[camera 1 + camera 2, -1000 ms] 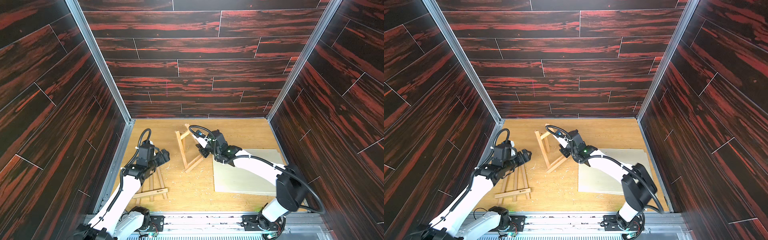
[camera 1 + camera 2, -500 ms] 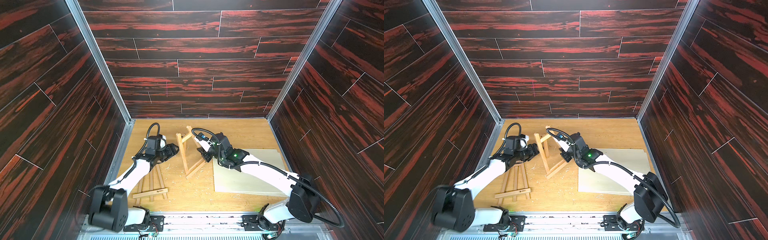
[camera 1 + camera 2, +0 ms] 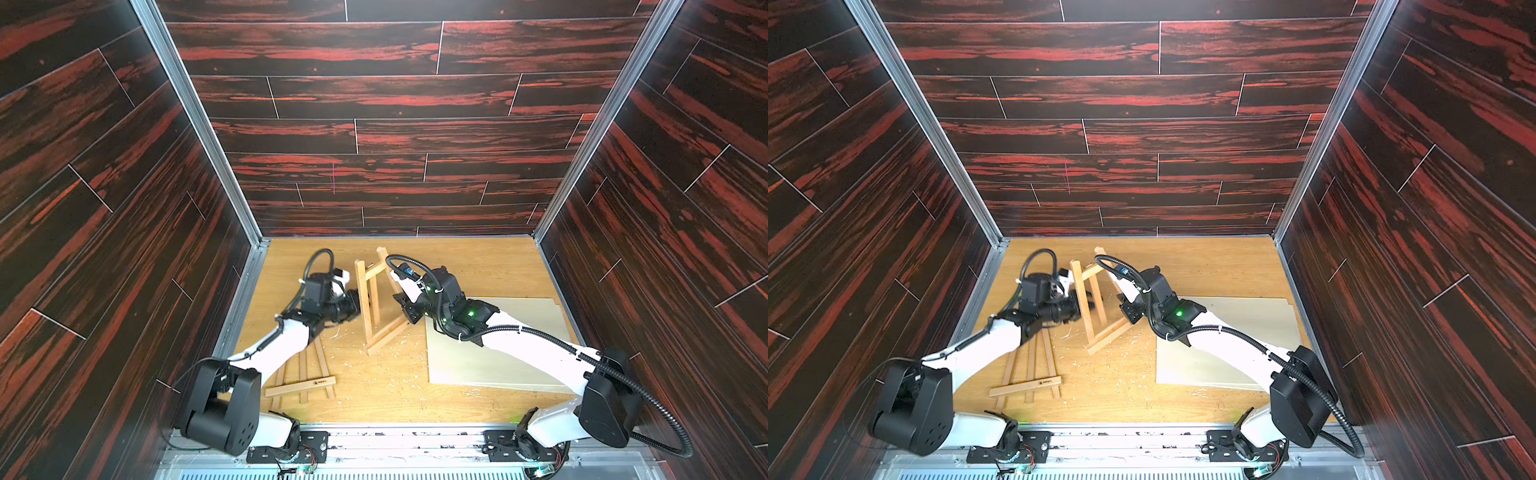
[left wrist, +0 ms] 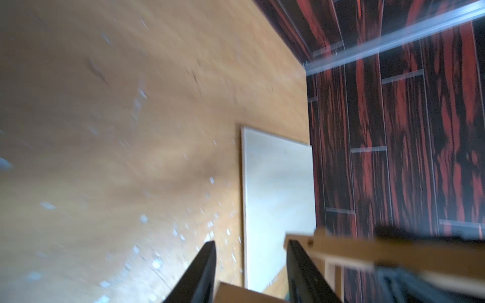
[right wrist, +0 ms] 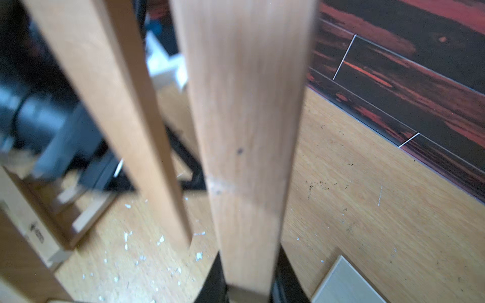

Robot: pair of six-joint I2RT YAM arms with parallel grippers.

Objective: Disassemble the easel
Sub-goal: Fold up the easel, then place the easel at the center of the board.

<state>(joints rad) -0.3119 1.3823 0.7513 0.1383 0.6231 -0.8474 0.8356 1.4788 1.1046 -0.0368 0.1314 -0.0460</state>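
Observation:
The easel's upright wooden frame [image 3: 363,299] [image 3: 1086,307] stands tilted mid-table. My left gripper [image 3: 356,305] [image 3: 1077,305] has come in from the left onto its nearest leg. In the left wrist view that leg [image 4: 236,293] lies deep between the black fingers [image 4: 204,272], spanning the gap, so the left gripper [image 4: 251,244] is shut on it. My right gripper [image 3: 409,309] [image 3: 1129,311] is shut on the frame's slat [image 5: 246,157] from the right, and in the right wrist view the gripper [image 5: 249,283] pinches its end. A separate easel part [image 3: 301,384] [image 3: 1025,386] lies flat at the front left.
A pale flat board [image 3: 478,357] [image 3: 1225,332] [image 4: 278,189] [image 5: 346,283] lies on the right half of the table under my right arm. Small wood chips [image 3: 395,365] are scattered over the wooden tabletop. Dark panelled walls enclose three sides.
My left arm swung from above the flat easel part toward the tilted frame, and its jaws narrowed around the frame's leg. The right gripper kept its grip and shifted slightly.

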